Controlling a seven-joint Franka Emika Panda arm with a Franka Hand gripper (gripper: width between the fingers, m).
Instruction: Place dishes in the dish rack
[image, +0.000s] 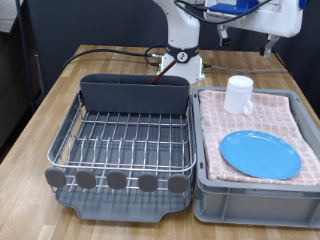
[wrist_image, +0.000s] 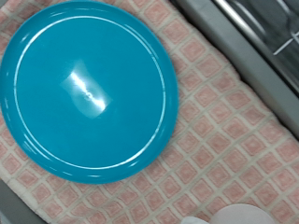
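On the exterior view's right side of the wooden worktop (image: 50, 95) sits a grey bin (image: 255, 195) lined with a pink checked cloth (image: 262, 118), and that's where the dishes are right now: the light-blue plate (image: 259, 154) lies flat on the cloth at the near end, and the white cup (image: 239, 94) stands at the far end, well apart from the plate. No wooden spoon shows in either view. The dish rack (image: 125, 140) is just beside the bin on the left, and its wire grid looks bare, so nothing seems to have been loaded yet. The gripper itself shows at the top right of the exterior view, fully open; the exterior view also catches the robot's base (image: 182, 55) at the far edge and bits of arm along the top. The wrist view looks straight down on the plate (wrist_image: 89, 91), which fills most of the picture, with the cloth (wrist_image: 224, 140) around it and a sliver of the cup (wrist_image: 245, 215) at the edge, so the hand is probably hanging above the plate. The risk is that a plate lying dead flat on soft cloth gives the fingers no edge to bite, so they could snag the fabric and drag it up, or the glossy rim could slip out and drop.
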